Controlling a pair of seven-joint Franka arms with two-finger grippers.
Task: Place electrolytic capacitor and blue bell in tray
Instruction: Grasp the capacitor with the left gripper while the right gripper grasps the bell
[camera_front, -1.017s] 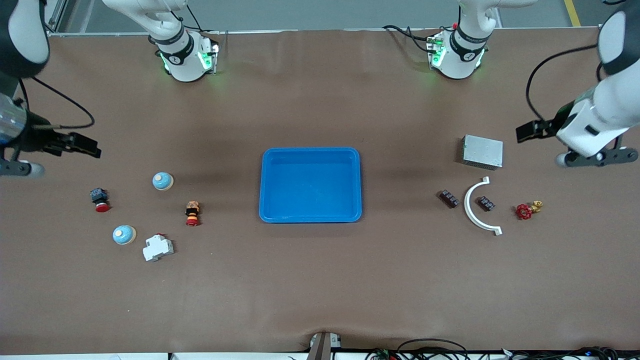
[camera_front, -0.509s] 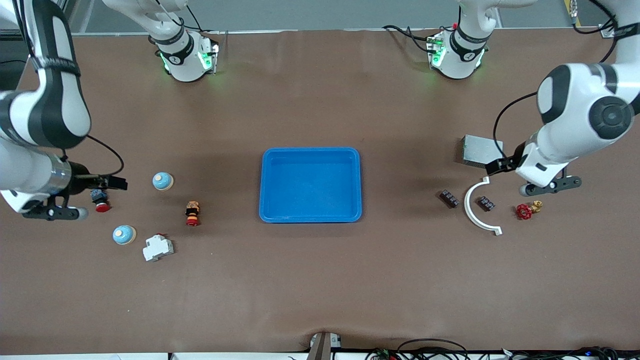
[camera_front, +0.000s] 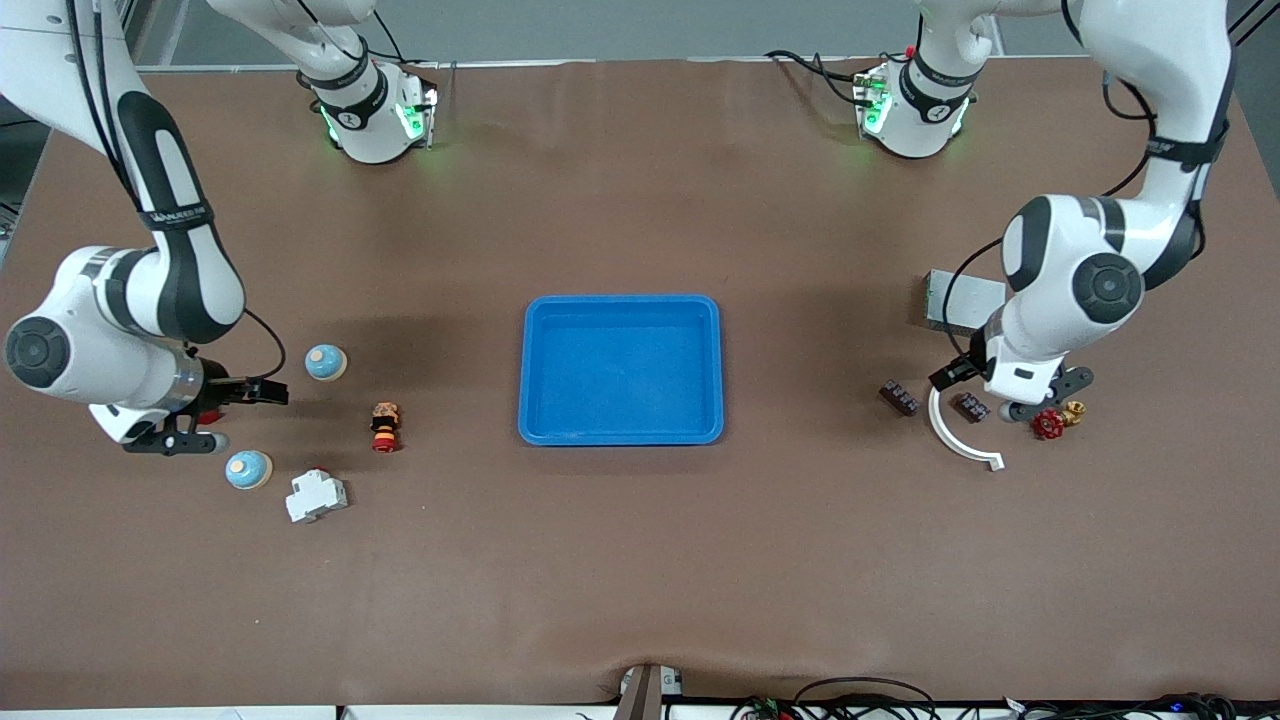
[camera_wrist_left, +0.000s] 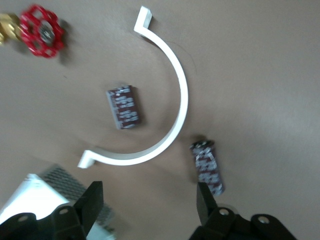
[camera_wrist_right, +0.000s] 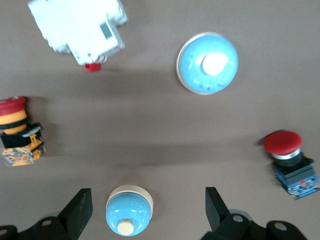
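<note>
The blue tray (camera_front: 620, 299) lies empty mid-table. Two blue bells stand toward the right arm's end, one (camera_front: 325, 362) farther from the front camera than the other (camera_front: 248, 469). My right gripper (camera_front: 172, 430) hangs open above them; in the right wrist view the first bell (camera_wrist_right: 129, 212) shows between its fingers (camera_wrist_right: 80, 206), well below them. Two dark capacitors (camera_front: 898, 397) (camera_front: 971, 407) lie toward the left arm's end, also in the left wrist view (camera_wrist_left: 208, 167) (camera_wrist_left: 123, 107). My left gripper (camera_front: 1030, 398) is open and empty over them (camera_wrist_left: 149, 195).
A white curved bracket (camera_front: 950, 430) wraps around one capacitor. A red valve (camera_front: 1048, 424) and a grey metal box (camera_front: 945, 300) lie beside them. A white breaker (camera_front: 316, 495), an orange emergency stop (camera_front: 385, 427) and a red push button (camera_wrist_right: 290, 160) lie by the bells.
Both arms have swung in from the table's ends. The right gripper now hangs over the bells and buttons. The left gripper has passed the grey box and is over the capacitors.
</note>
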